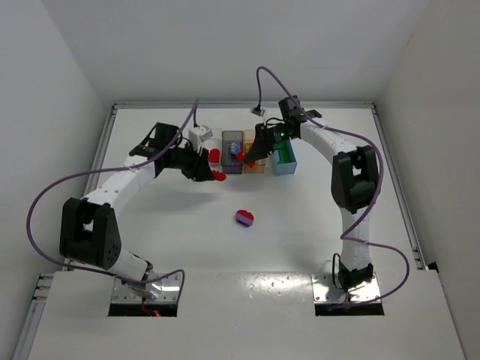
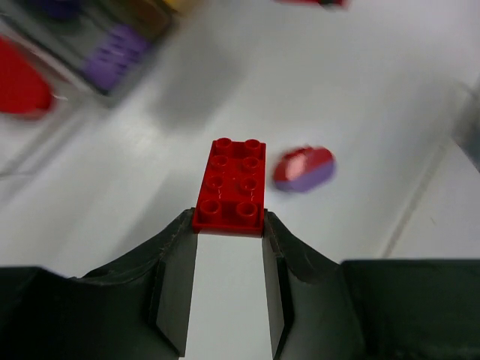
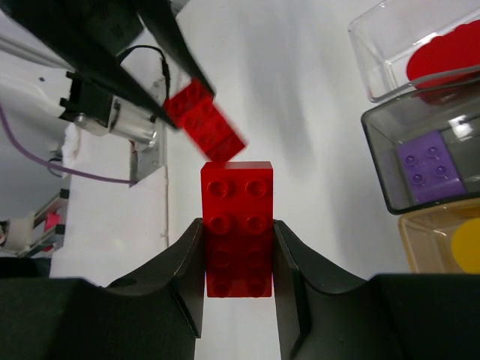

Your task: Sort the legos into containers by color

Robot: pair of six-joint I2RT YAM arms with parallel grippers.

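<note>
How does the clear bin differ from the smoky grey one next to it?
The clear bin has colourless, see-through walls; the grey bin has dark tinted ones. The clear bin holds a red piece, the grey bin a purple brick. Both are rectangular, open-topped and stand side by side.

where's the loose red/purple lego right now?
Top view: the red-and-purple lego lies alone on the white table, about mid-width, on the near side of the row of bins and well apart from them.
</note>
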